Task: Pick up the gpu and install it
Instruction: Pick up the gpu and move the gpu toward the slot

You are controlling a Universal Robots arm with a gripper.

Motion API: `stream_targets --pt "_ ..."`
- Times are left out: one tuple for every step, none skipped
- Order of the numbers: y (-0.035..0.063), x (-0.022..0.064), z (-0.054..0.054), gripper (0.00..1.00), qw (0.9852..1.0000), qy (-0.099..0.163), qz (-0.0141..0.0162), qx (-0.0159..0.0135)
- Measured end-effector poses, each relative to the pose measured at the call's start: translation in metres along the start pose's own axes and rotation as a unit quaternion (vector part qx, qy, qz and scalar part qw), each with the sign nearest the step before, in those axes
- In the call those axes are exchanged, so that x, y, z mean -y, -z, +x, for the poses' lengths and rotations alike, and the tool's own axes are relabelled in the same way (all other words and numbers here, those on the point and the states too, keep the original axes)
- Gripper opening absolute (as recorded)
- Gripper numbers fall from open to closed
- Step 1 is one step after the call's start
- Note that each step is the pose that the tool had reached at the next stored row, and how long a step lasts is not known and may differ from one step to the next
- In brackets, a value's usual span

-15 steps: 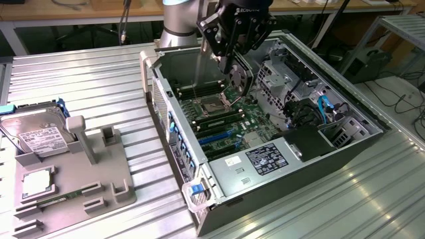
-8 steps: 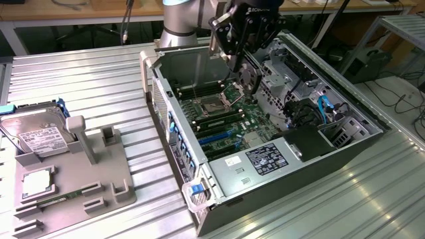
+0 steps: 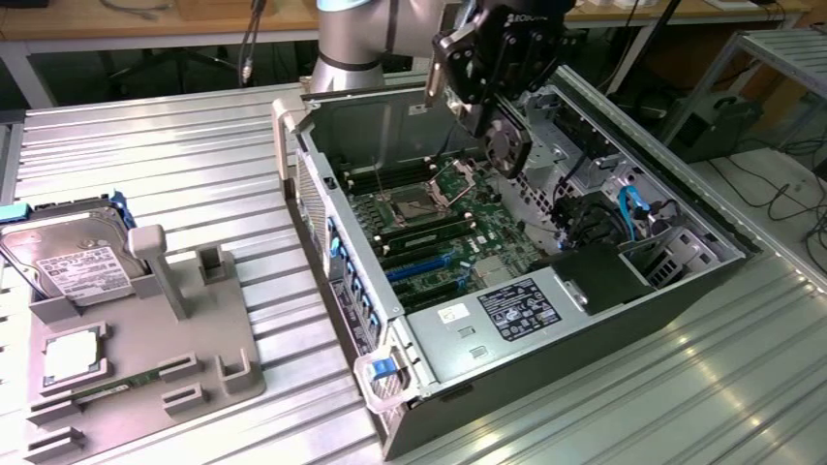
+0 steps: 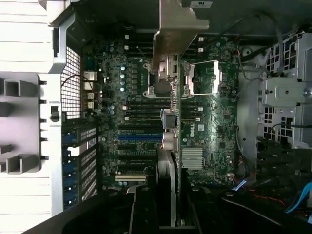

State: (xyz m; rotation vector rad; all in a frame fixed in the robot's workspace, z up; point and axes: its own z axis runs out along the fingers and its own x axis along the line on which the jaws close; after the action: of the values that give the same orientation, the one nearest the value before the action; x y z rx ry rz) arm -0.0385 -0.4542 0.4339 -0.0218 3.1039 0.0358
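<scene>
Case (image 3: 646,339) open, motherboard (image 3: 440,232) inside; jaws clamped on gpu (image 3: 506,147) above it.

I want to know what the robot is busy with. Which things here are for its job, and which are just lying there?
For the job:
gpu, held in the pincer
open computer case

Just lying about:
hard drive
memory stick
grey holder
</scene>
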Motion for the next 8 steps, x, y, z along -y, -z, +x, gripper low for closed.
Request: stream_targets --pt "-0.0002 0.0001 -0.006 0.28 1.0 0.0 0.0 0.0" --pt "-0.0003 0.0001 -0.009 0.28 1.0 0.0 0.0 0.0" --pt "-0.0004 0.0002 -0.012 0.28 1.0 0.0 0.0 0.0" --pt "-0.0006 0.0003 -0.016 0.28 1.0 0.0 0.0 0.0" --pt "-0.0007 0.0003 -0.02 0.28 1.0 0.0 0.0 0.0" --pt "-0.0009 0.0003 -0.023 0.28 1.0 0.0 0.0 0.0" --pt "-0.001 0.0004 -0.027 0.28 1.0 0.0 0.0 0.0" --pt "-0.0011 0.0005 -0.03 0.28 1.0 0.0 0.0 0.0"
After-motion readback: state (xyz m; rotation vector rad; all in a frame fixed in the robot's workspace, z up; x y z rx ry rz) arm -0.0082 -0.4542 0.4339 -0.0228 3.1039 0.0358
